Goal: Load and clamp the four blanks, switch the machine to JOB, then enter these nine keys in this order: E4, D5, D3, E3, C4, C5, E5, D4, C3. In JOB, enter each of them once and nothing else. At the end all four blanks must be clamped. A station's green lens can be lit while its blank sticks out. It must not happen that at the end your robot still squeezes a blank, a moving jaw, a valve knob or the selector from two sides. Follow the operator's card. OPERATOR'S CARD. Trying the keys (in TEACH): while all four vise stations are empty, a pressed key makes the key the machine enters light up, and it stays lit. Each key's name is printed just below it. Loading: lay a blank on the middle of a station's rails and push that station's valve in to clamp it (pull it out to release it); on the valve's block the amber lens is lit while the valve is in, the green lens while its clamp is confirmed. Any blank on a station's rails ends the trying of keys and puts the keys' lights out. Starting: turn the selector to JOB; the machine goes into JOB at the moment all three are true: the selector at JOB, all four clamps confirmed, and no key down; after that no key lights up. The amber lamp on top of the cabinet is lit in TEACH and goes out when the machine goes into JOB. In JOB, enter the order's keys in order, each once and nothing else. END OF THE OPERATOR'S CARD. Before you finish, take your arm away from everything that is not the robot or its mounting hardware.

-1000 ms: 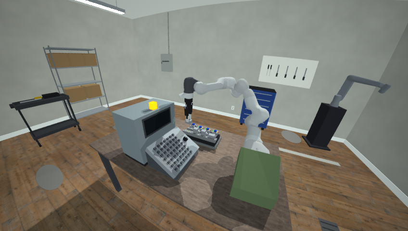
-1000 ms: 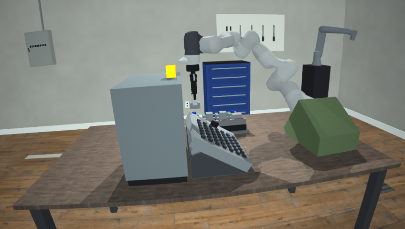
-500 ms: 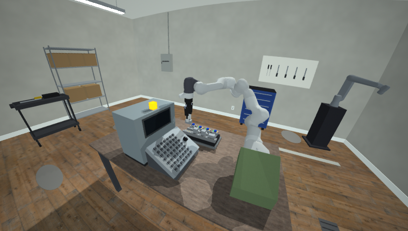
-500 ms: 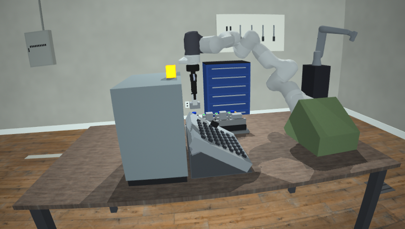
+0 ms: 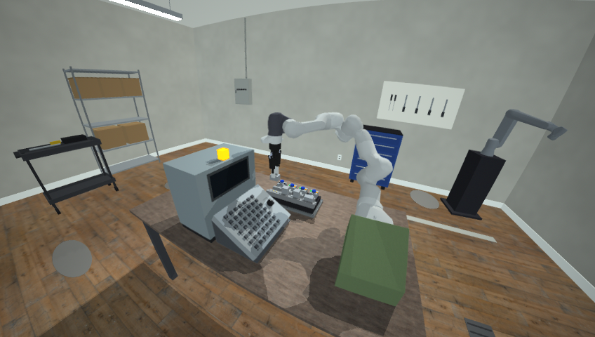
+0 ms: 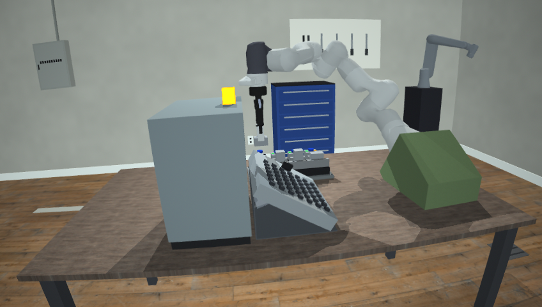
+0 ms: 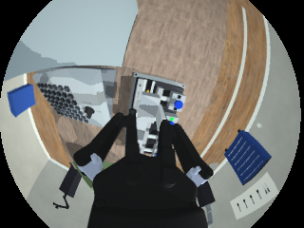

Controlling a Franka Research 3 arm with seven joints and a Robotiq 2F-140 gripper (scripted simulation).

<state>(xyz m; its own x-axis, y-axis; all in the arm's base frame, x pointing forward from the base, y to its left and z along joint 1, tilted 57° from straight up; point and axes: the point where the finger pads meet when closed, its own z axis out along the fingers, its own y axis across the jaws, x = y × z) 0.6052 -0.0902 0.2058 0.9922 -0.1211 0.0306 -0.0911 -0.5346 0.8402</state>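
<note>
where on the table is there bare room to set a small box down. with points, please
Between the sloped keypad (image 5: 240, 241) (image 6: 300, 213) and the green block (image 5: 371, 258) (image 6: 452, 186), and left of the grey cabinet (image 5: 191, 196) (image 6: 201, 174) in the exterior view. Crowded: the vise row (image 5: 294, 198) (image 6: 311, 167), beside the keypad, under the gripper (image 5: 274, 172) (image 6: 260, 137).

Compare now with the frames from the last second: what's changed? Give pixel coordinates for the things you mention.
Nothing visibly. The tool (image 5: 273, 170) (image 6: 260, 133) (image 7: 147, 107) stays above the vise stations (image 5: 295, 198) (image 6: 311, 163), still gripping a grey blank (image 5: 274, 177) (image 6: 261, 141) (image 7: 146, 104); nothing newly taken or let go. The amber lamp (image 5: 222, 154) (image 6: 228, 95) remains lit.
</note>
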